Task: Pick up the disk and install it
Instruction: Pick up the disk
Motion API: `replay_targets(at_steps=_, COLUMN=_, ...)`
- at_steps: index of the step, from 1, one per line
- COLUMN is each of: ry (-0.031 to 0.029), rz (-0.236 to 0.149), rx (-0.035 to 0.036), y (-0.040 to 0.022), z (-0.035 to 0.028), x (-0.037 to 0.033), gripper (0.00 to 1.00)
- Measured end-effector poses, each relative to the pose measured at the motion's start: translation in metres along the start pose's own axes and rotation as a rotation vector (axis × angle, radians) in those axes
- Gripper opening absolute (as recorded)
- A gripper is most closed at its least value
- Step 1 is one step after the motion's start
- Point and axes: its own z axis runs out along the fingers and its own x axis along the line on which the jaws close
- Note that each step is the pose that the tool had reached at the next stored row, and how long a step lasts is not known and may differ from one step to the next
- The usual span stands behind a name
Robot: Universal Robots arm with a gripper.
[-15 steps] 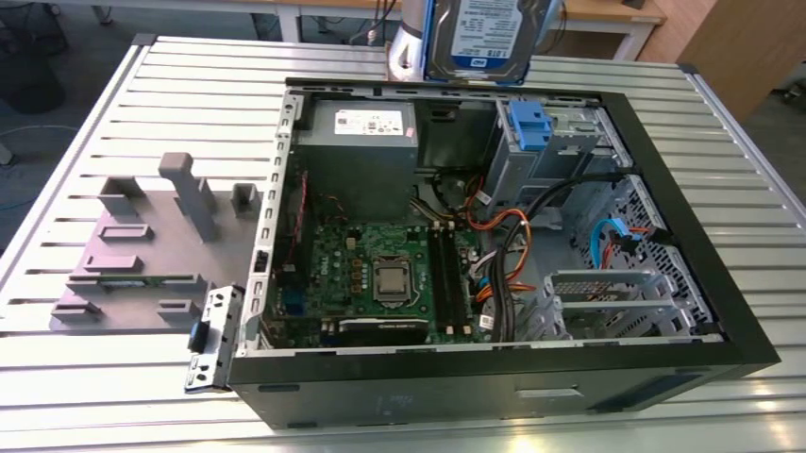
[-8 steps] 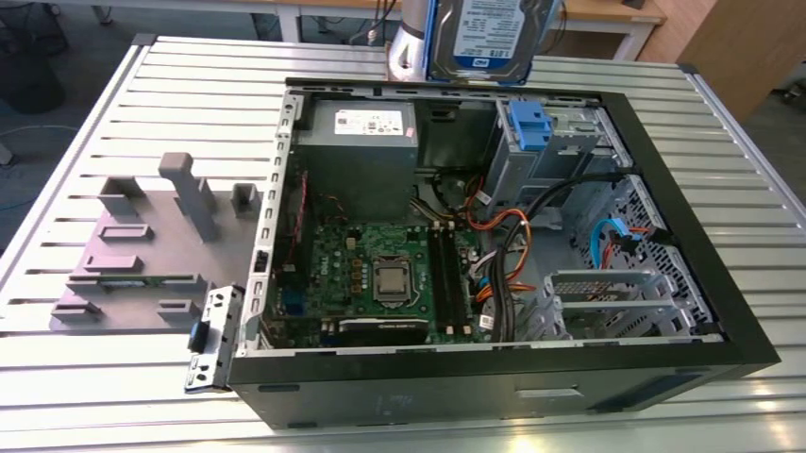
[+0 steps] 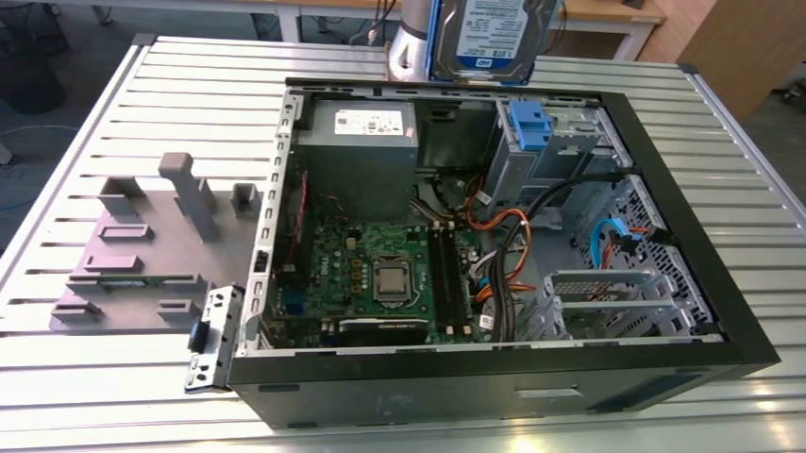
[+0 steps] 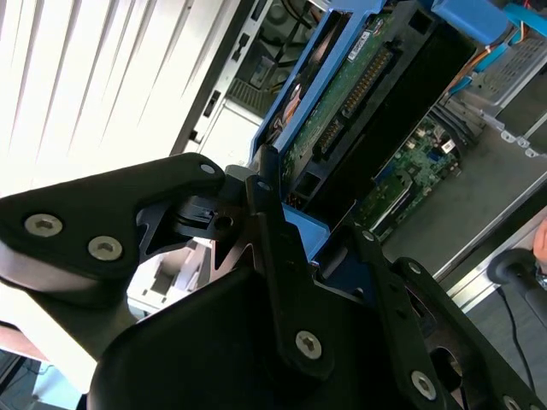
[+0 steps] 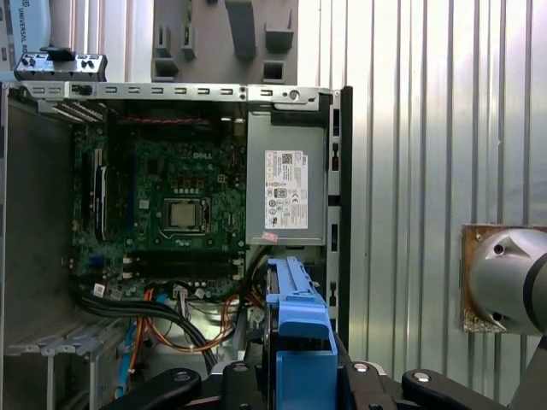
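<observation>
Holding the silver hard drive in its blue plastic carrier, our black gripper is clenched on it. We judge that its long axis points down at the grey metal drive cage inside the open black computer case.

Gripper: matte black, angular linkage build.
- Fingers: two slim flat-sided black bars, one to each side of the jaws. Each is pinned behind the jaws with a silver socket-head screw.
- Outer link plate: broad with rounded corners, outboard of the jaws, fixed with two silver washered screws.
- Base housing: smooth, curved black shell behind the jaws.
- Arm joint: silver-grey with a domed cap and small dark recessed screws, well behind the jaws.
- Arm tube: pale silver cylinder, seen in the exterior view.
</observation>
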Motion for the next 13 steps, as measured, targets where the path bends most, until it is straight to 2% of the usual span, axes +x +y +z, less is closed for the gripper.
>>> replay_targets(at_steps=13, ry=0.0001, rz=0.0, rx=0.0, y=-0.0048, z=-0.0001, x=0.0, gripper=0.37)
